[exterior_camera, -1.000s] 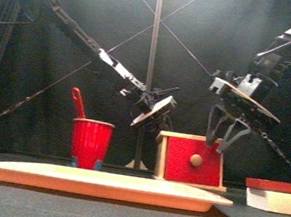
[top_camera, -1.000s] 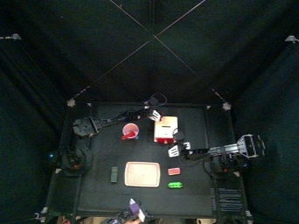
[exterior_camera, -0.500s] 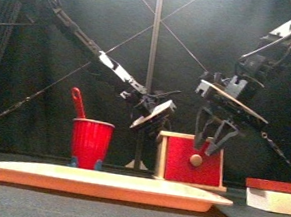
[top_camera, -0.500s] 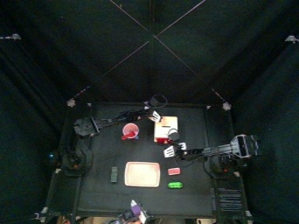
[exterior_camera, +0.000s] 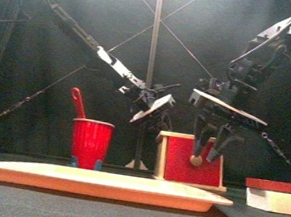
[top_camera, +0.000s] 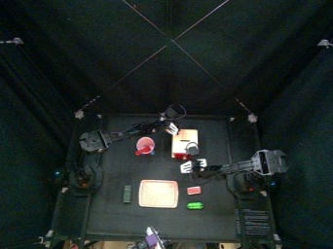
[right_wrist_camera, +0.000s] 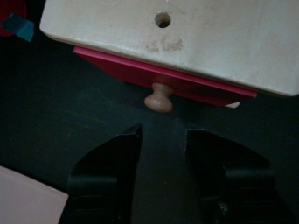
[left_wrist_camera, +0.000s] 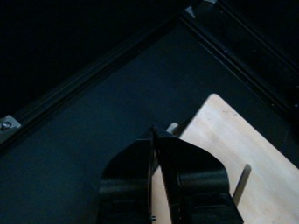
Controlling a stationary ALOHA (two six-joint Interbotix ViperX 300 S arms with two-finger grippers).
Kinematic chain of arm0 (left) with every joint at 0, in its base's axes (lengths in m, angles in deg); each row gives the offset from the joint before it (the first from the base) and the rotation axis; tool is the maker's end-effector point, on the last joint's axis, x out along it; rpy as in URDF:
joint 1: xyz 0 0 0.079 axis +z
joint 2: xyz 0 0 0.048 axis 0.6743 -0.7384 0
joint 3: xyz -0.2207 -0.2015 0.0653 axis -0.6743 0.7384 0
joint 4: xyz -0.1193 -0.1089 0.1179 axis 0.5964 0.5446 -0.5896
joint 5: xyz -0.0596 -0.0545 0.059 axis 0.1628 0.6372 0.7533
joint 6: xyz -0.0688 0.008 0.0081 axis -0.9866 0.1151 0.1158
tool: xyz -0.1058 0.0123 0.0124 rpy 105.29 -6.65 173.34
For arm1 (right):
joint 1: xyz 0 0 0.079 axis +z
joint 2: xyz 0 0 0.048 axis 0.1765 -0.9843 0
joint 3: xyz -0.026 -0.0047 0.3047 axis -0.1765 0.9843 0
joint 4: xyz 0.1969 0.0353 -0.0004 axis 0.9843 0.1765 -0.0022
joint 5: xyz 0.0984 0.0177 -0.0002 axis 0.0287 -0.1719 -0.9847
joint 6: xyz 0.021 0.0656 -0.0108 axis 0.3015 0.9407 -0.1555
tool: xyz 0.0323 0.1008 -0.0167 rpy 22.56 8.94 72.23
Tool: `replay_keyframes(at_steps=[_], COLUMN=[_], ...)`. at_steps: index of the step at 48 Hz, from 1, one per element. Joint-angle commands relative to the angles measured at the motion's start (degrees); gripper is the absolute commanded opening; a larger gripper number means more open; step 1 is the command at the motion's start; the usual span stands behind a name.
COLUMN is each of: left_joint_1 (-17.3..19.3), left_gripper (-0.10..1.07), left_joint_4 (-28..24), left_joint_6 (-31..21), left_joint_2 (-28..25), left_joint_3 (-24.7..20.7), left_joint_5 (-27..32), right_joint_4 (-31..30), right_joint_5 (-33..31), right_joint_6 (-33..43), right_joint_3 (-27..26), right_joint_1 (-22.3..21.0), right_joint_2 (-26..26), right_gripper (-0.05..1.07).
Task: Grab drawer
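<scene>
The drawer (top_camera: 186, 142) is a cream-white box with a red front end and lies mid-table. The front view shows its red front (exterior_camera: 178, 157) with a small wooden knob. My right gripper (top_camera: 197, 165) is open and hangs just in front of that red end (exterior_camera: 209, 149). In the right wrist view the knob (right_wrist_camera: 158, 99) sits a short way ahead of the open gripper (right_wrist_camera: 165, 133), in line with its gap and apart from it. My left gripper (top_camera: 172, 127) is shut at the drawer's far end. The left wrist view shows this gripper (left_wrist_camera: 155, 138) over the cream top (left_wrist_camera: 239, 144).
A red cup (top_camera: 146, 146) with a red stick in it (exterior_camera: 90, 142) stands left of the drawer. A flat pink tray (top_camera: 159, 193) lies near the front edge. A dark block (top_camera: 127, 194), a small red piece (top_camera: 194, 191) and a green piece (top_camera: 196, 205) lie around it.
My right gripper has moved left and down from beside the drawer's right side, and now hangs in front of the red end, facing the knob. The left arm has not moved.
</scene>
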Motion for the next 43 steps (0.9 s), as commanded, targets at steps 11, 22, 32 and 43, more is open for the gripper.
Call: replay_keyframes(at_steps=[11,22,32,43], left_joint_1=[-4.4,-5.4,-4.7,-4.8], left_gripper=[0.39,0.37,0.37,0.37], left_joint_4=[-8.7,-10.4,-10.5,-11.1], left_joint_6=[0.1,-0.1,0.0,0.1], left_joint_2=[4.5,4.1,3.8,4.1], left_joint_3=[2.6,6.2,9.1,12.3], left_joint_5=[-1.9,-3.3,-5.7,-11.5], right_joint_4=[-0.5,-1.1,-0.8,3.3], right_joint_5=[-0.5,-0.6,-1.8,-7.3], right_joint_6=[-0.2,-1.0,-0.6,-0.4], right_joint_3=[-1.9,-2.5,-5.1,-7.6], right_joint_1=[0.3,0.1,-0.2,-0.3], right_joint_2=[0.5,0.5,0.5,-0.7], right_gripper=[0.76,0.76,0.76,0.76])
